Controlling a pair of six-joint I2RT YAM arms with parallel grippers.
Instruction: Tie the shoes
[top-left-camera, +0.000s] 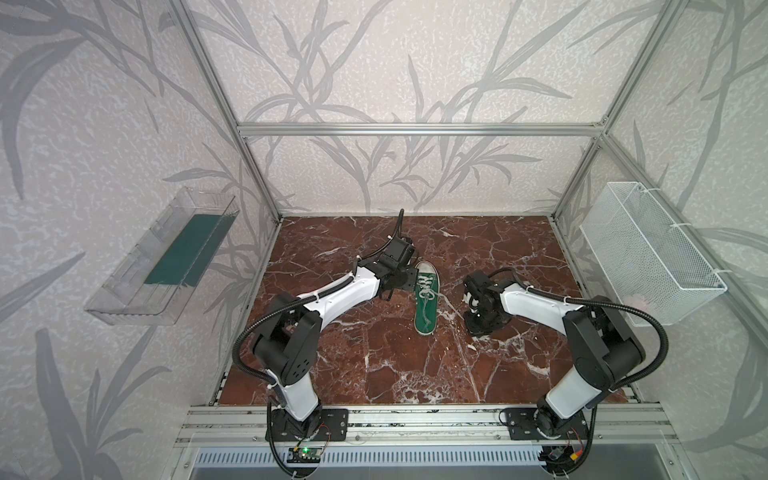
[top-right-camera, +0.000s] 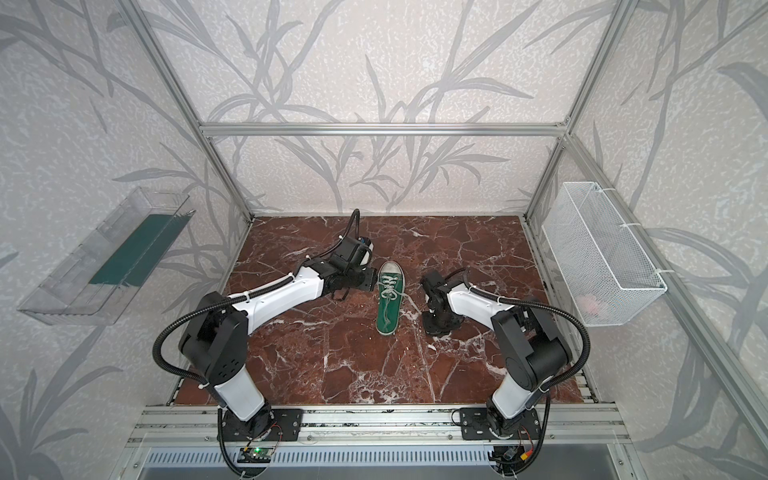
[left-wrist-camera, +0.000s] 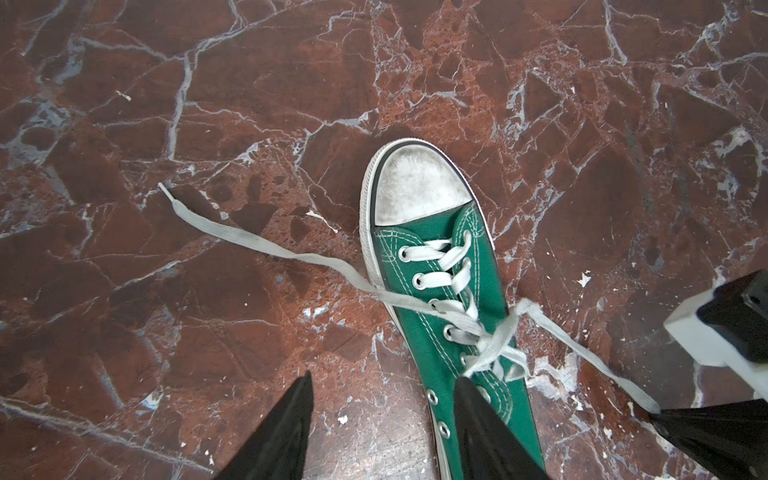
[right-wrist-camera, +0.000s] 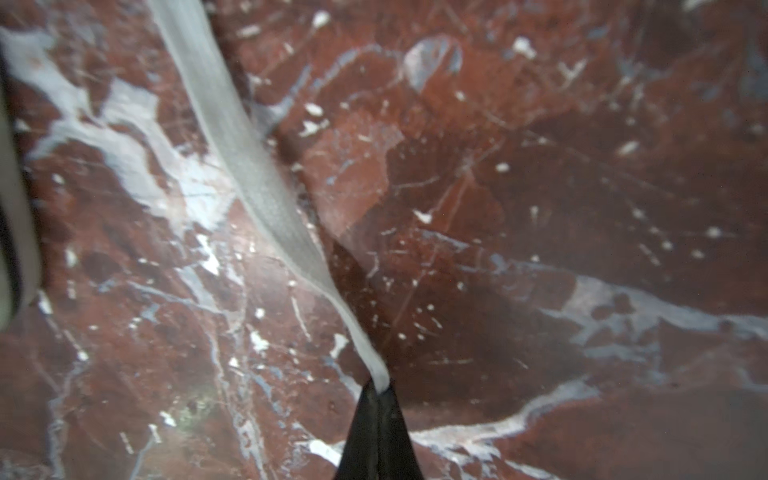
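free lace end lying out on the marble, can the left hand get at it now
Probably yes. The free lace end lies flat on bare marble beside the shoe with nothing over it, and the left hand hangs open close by. The right hand is shut on the other lace.

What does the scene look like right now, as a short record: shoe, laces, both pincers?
shoe: green, upright on the table
left pincer: open, above shoe's side, holding nothing
right pincer: shut on held lace
held lace: runs from shoe to right pincer
free lace: loose on table, left arm's side
bow: none; laces only crossed
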